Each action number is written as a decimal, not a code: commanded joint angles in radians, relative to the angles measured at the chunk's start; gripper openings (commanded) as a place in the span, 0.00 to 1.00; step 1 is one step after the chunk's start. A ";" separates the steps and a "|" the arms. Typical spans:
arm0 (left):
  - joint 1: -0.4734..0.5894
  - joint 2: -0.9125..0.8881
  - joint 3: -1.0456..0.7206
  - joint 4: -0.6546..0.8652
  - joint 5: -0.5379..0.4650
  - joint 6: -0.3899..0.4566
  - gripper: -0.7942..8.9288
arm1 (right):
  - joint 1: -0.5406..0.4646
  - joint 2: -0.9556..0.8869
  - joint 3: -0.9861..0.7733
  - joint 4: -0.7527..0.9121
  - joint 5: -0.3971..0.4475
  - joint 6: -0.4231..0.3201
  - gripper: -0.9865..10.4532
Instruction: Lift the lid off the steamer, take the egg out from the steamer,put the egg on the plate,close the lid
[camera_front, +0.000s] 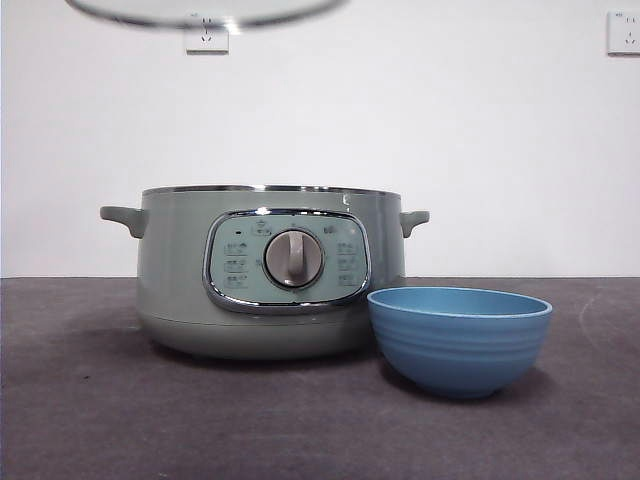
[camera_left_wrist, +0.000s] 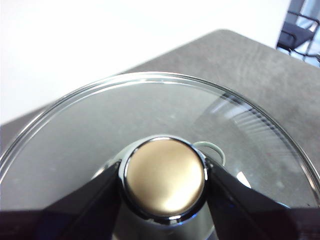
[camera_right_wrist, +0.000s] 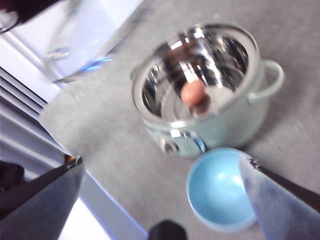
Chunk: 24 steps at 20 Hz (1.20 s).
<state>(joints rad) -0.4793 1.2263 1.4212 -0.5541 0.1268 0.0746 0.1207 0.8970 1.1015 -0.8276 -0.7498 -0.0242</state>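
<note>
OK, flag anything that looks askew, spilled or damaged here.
Nothing stands out. The lid is held aloft by its knob in the left gripper, intact. The steamer sits level and open, the egg whole inside. The plate is upright and empty. The right gripper hangs open above.

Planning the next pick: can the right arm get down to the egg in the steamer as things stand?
Probably yes. The left gripper holds the lid high above, so the steamer stands open with the egg bare inside. The right gripper, jaws spread wide, is above it with nothing between.
</note>
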 joint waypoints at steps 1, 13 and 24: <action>-0.003 -0.120 0.021 -0.032 -0.009 -0.003 0.07 | 0.045 0.037 0.000 0.079 0.016 0.090 0.55; -0.003 -0.498 0.021 -0.423 -0.179 -0.023 0.07 | 0.466 0.518 0.150 0.332 0.428 0.200 0.55; -0.003 -0.543 0.021 -0.548 -0.202 -0.022 0.07 | 0.570 1.029 0.615 0.197 0.657 0.146 0.55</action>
<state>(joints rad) -0.4809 0.6937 1.4261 -1.1473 -0.0723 0.0593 0.6880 1.9152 1.7157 -0.6300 -0.1001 0.1326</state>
